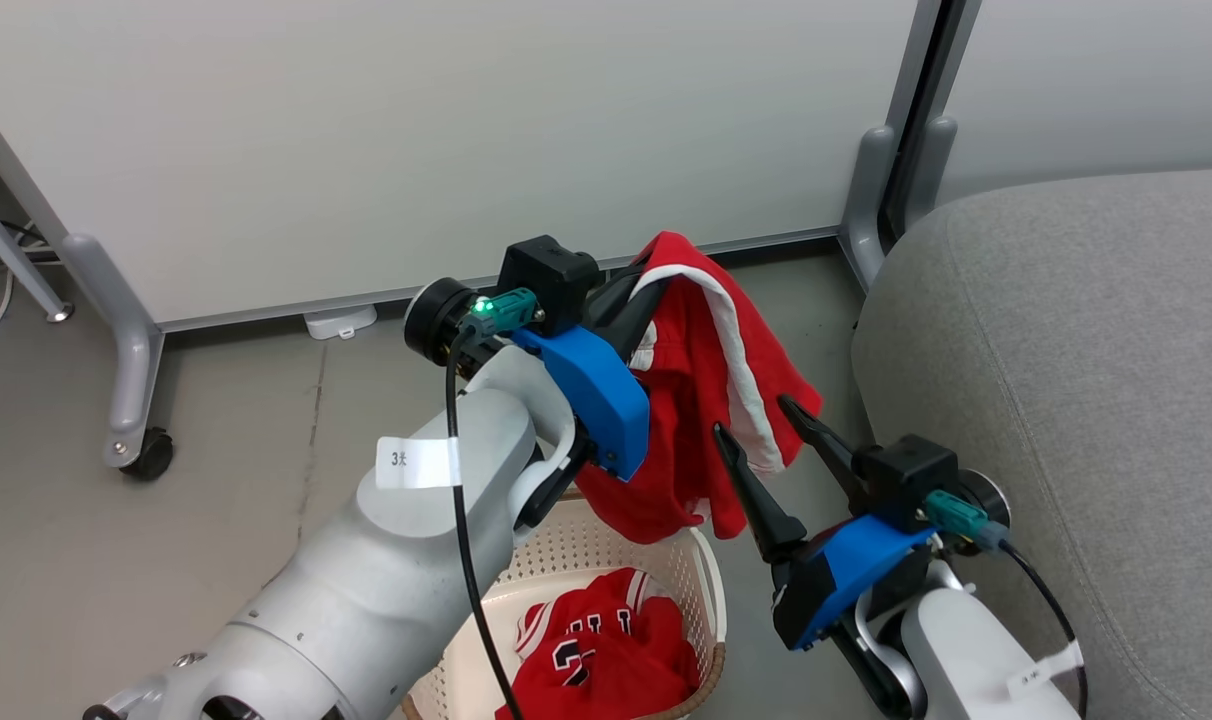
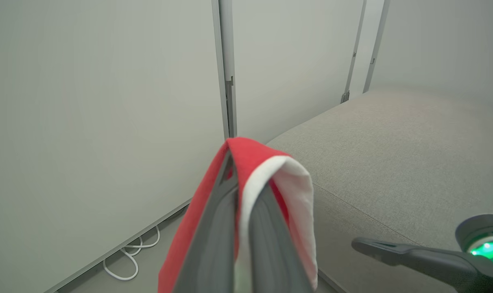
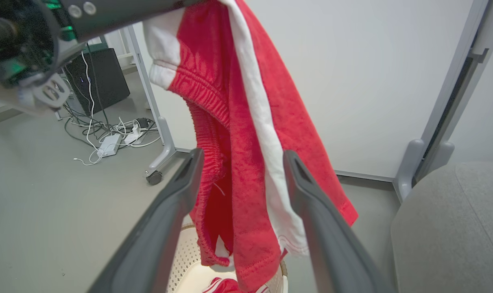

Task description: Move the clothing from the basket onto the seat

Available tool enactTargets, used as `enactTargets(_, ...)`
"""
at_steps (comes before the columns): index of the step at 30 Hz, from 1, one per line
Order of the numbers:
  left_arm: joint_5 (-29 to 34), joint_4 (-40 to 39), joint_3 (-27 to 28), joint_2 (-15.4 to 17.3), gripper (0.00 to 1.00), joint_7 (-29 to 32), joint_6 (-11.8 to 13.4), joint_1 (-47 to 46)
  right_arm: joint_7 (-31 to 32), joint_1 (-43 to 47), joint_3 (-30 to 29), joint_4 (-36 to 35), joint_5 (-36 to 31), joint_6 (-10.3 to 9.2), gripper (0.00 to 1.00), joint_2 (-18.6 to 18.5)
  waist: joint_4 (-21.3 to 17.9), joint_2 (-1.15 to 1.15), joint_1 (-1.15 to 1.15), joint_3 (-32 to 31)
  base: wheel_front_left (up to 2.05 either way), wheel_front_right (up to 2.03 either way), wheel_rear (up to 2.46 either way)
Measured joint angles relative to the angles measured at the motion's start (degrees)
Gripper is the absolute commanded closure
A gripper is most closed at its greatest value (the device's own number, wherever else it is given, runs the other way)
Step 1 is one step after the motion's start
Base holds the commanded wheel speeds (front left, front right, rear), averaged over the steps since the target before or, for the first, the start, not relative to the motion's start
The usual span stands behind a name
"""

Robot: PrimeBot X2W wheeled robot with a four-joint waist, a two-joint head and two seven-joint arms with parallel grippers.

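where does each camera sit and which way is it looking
Head: on the head, facing down at the basket, sofa and red shorts hanging from the left gripper; right gripper shows too.
Left wrist: on the left arm, facing wall and sofa along its shut fingers; a right finger shows.
Right wrist: on the right arm, facing the shorts between its open fingers; left arm above.
All three share the shorts.

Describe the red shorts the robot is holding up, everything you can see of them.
The red shorts are soft, limp fabric with a gathered elastic waistband and a white side stripe. The left gripper is shut on a fold, so they hang crumpled above the basket, beside the grey seat. The right gripper is open, its fingers either side of the hanging cloth; contact is unclear.
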Motion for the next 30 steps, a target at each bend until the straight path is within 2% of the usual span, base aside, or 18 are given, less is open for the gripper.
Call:
enactTargets(20, -3.4, -3.7, -5.6, 0.0, 1.0, 0.1, 0.0, -1.3, -4.8, -16.9, 4.2, 25.0, 2.5, 0.0, 0.0, 0.0, 2.9, 0.0, 0.0, 1.6, 0.0, 0.0, 0.0)
enactTargets(29, -4.5, -5.1, -7.8, 0.0, 1.0, 0.1, 0.0, -1.5, -6.3, -20.3, 7.1, 31.5, 3.8, 0.0, 0.0, 0.0, 3.4, 0.0, 0.0, 1.3, 0.0, 0.0, 0.0)
enactTargets(30, -4.6, -5.1, -8.0, 0.0, 1.0, 0.1, 0.0, -1.5, -6.5, -20.4, 7.6, 31.8, 4.5, 0.0, 0.58, 0.0, 3.4, 0.0, 0.0, 1.2, 0.0, 0.0, 0.0)
